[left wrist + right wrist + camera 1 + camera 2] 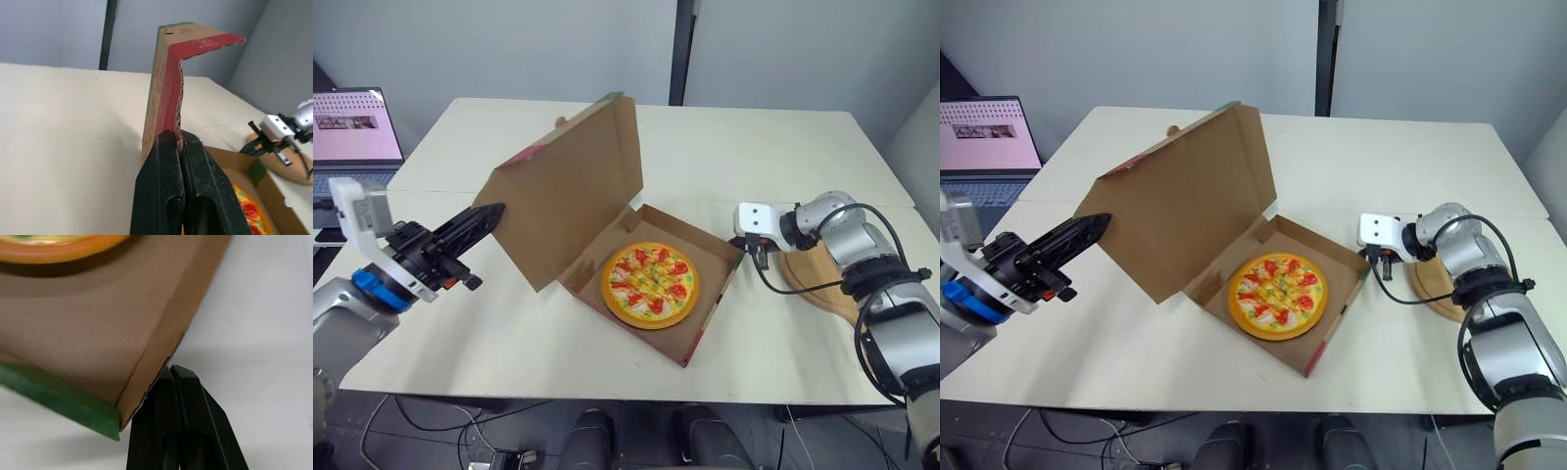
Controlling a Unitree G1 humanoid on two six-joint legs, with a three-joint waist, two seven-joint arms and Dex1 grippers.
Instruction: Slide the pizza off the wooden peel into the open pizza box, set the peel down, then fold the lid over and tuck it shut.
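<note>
The pizza lies flat in the base of the open cardboard box. The lid stands raised and leans away from the base. My left gripper is shut, with the lid's side edge pinched between its tips. On the other side, my right gripper is shut, its tips touching the outer wall of the box near the right corner. The wooden peel rests on the table under my right arm.
An open laptop stands off the table's left side. A black cable loops from my right wrist over the peel. Bare white table stretches behind the box, and there is more of it in front.
</note>
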